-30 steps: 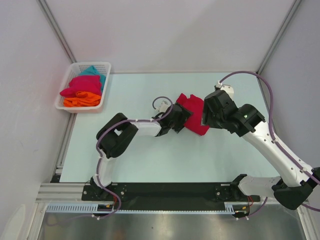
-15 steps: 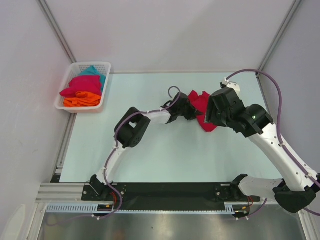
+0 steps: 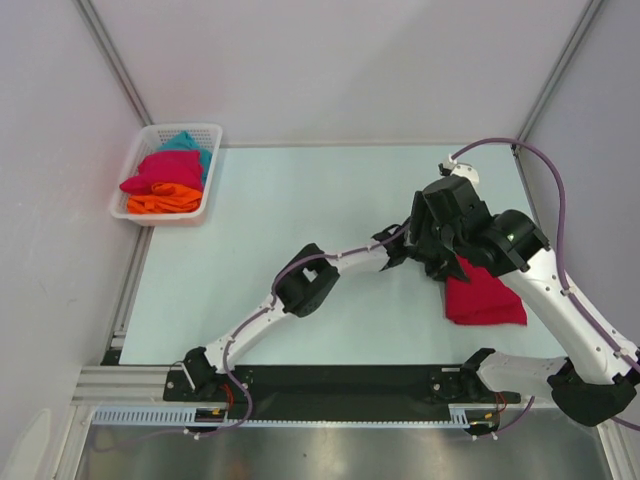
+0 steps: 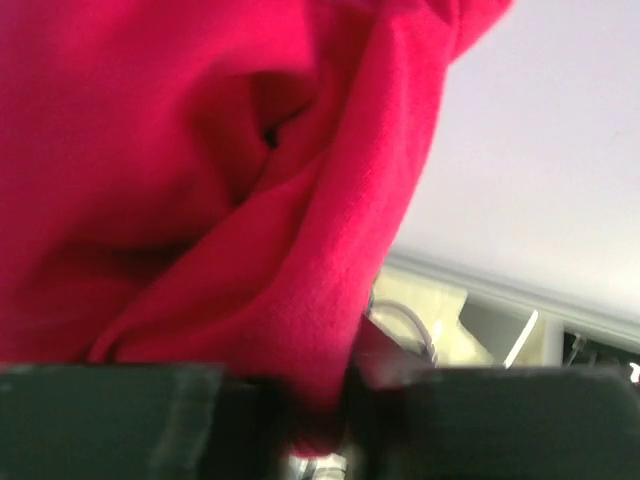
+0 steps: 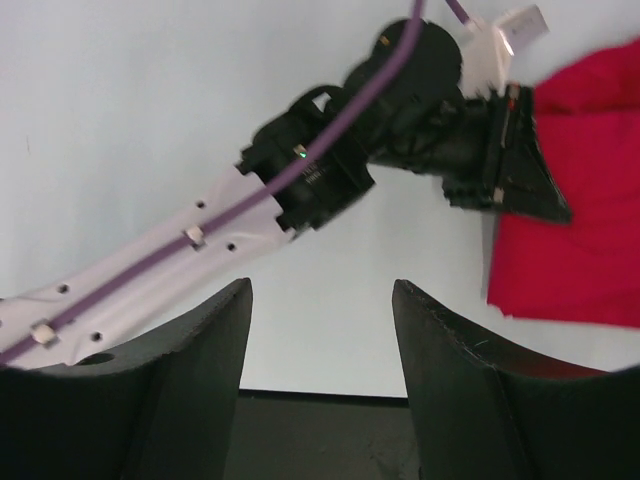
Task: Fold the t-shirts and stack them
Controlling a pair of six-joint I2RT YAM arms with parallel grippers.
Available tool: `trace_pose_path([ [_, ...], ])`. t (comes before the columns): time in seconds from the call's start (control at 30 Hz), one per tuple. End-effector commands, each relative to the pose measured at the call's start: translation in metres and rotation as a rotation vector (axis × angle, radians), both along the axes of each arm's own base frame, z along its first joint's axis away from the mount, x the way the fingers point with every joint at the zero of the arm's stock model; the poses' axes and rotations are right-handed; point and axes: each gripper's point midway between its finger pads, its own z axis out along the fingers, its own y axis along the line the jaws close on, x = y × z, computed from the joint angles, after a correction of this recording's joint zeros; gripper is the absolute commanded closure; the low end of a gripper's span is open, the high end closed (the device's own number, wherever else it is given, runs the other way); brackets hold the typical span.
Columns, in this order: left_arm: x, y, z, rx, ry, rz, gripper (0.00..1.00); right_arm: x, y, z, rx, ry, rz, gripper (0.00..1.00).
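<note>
Crimson t-shirt (image 3: 485, 300), bunched, right of surface (image 3: 300, 200).
Judged soft, limp, light; take by hem corners. Left claw (image 4: 315, 400) pinches a fold; right claw (image 5: 320, 290) wide, empty.

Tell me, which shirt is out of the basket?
The red shirt, pinched in the left claw. The pink shirt, orange shirt and teal shirt all lie piled in the white basket.

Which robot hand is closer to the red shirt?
Left. The left hand pinches the red shirt; the right hand hangs open close by, holding nothing.
</note>
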Motion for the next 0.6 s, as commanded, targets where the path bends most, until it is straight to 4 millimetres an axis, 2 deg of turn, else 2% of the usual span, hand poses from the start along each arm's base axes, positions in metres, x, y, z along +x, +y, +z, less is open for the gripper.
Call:
trace_pose_path([
  [0.0,-0.029,0.011,0.004,-0.068,0.024,-0.153,0.51,0.006,0.01,0.005,0.042,-0.028,-0.001,0.37],
  [0.03,-0.029,0.013,0.002,-0.063,0.019,-0.143,0.4,0.007,0.012,0.001,0.039,-0.019,0.0,0.37],
  [0.07,-0.027,0.017,0.013,-0.075,-0.002,-0.136,0.28,0.007,0.011,-0.004,0.031,-0.01,-0.001,0.36],
  [0.1,-0.028,0.023,0.005,-0.055,0.003,-0.127,0.14,0.007,0.012,-0.008,0.026,-0.004,-0.002,0.36],
  [0.13,-0.023,0.026,0.005,-0.045,-0.009,-0.106,0.1,0.008,0.012,-0.012,0.021,0.004,-0.007,0.36],
  [0.17,-0.013,0.032,0.021,-0.061,-0.049,-0.085,0.08,0.008,0.011,-0.015,0.015,0.009,-0.007,0.36],
  [0.2,-0.013,0.041,0.012,-0.026,-0.041,-0.065,0.01,0.008,0.011,-0.018,0.009,0.018,-0.01,0.36],
  [0.23,-0.006,0.047,0.015,-0.016,-0.057,-0.038,0.01,0.008,0.01,-0.019,0.005,0.019,-0.012,0.36],
  [0.27,0.011,0.055,0.033,-0.02,-0.104,0.013,0.0,0.008,0.009,-0.018,0.006,0.017,-0.017,0.36],
  [0.3,0.014,0.067,0.023,0.022,-0.092,0.041,0.0,0.008,0.008,-0.018,0.007,0.016,-0.018,0.36],
  [0.33,0.021,0.075,0.043,0.013,-0.118,0.069,0.0,0.008,0.008,-0.019,0.005,0.017,-0.019,0.36],
  [0.37,0.043,0.09,0.042,0.044,-0.141,0.149,0.0,0.007,0.006,-0.018,0.003,0.014,-0.023,0.36],
  [0.4,0.043,0.108,0.026,0.1,-0.115,0.184,0.0,0.007,0.005,-0.019,-0.003,0.015,-0.026,0.36],
  [0.43,0.05,0.119,0.045,0.089,-0.136,0.218,0.01,0.007,0.002,-0.025,-0.013,0.026,-0.032,0.36],
  [0.47,0.065,0.138,0.045,0.109,-0.128,0.275,0.0,0.006,0.001,-0.028,-0.018,0.028,-0.036,0.36],
  [0.5,0.066,0.157,0.027,0.158,-0.103,0.319,0.0,0.005,-0.001,-0.033,-0.022,0.034,-0.038,0.36],
  [0.53,0.08,0.175,0.044,0.145,-0.118,0.371,0.01,0.002,-0.004,-0.049,-0.033,0.07,-0.043,0.36],
  [0.57,0.084,0.188,0.044,0.153,-0.11,0.405,0.0,0.003,-0.003,-0.056,-0.018,0.075,-0.042,0.36],
])
